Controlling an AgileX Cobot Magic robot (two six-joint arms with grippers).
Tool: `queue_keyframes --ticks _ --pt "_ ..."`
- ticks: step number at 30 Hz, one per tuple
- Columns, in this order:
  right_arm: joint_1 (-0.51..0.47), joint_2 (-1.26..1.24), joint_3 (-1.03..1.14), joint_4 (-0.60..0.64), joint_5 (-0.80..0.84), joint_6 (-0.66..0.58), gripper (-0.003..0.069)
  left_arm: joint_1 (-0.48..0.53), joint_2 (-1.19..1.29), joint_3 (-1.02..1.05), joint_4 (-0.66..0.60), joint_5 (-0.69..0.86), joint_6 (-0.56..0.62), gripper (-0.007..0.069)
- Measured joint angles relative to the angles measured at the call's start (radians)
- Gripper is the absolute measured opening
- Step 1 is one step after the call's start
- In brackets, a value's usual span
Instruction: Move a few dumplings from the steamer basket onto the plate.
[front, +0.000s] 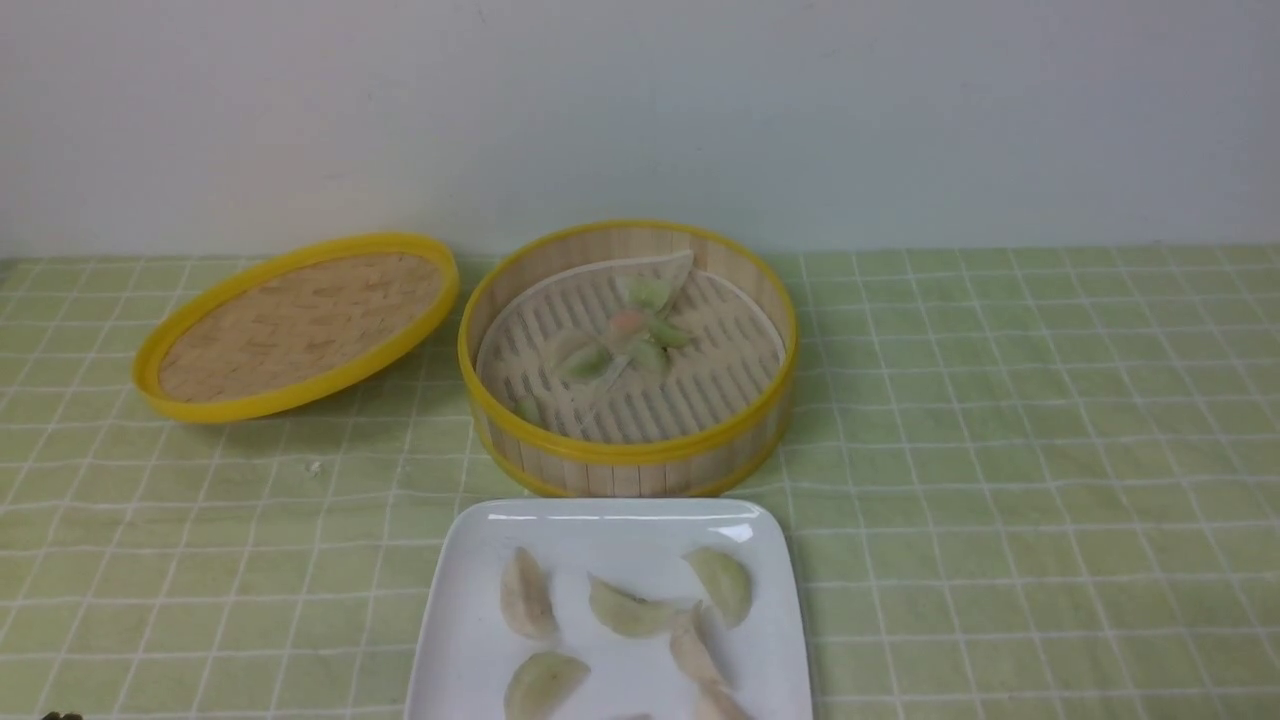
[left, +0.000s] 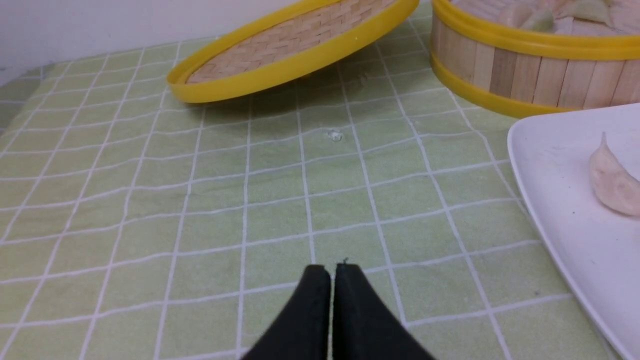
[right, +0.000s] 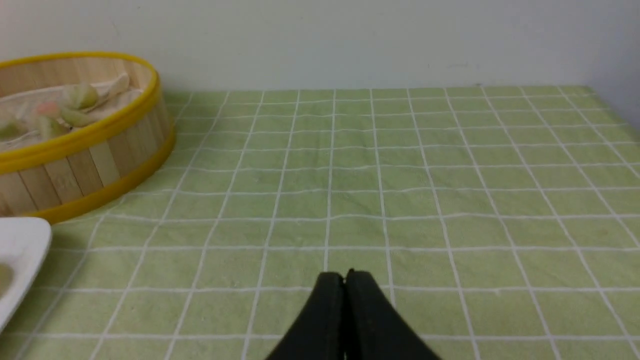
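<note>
With several dumplings (front: 628, 610) on the plate (front: 470, 640), both hands, left (left: 332, 272) and right (right: 345, 280), rest pinched empty, seemingly finished.

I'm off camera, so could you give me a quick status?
Left gripper and right gripper shut, empty. Several dumplings on the plate, some in the steamer basket. Nothing in the way.

Plate (front: 470, 600) running off front view's bottom edge, cutting lowest dumplings (front: 720, 705). Steamer basket (front: 630, 465) near wall hiding part of table. Both arms sitting outside front view. Speck (left: 334, 135) on bench too small to identify.
</note>
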Motion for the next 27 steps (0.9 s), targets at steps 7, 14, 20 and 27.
queue_keyframes --ticks 7,14,20,27 --pt "0.0 0.0 0.0 0.0 0.0 0.0 -0.0015 0.0 0.0 0.0 0.0 0.0 0.0 -0.0006" --pt "0.0 0.0 0.0 0.0 0.0 0.0 -0.0015 0.0 0.0 0.0 0.0 0.0 0.0 -0.0006" --pt "0.0 0.0 0.0 0.0 0.0 0.001 -0.0015 0.0 0.0 0.0 0.0 0.0 0.0 -0.0006" --pt "0.0 0.0 0.0 0.0 0.0 0.027 -0.0015 0.0 0.0 0.0 0.0 0.0 0.0 -0.0006"
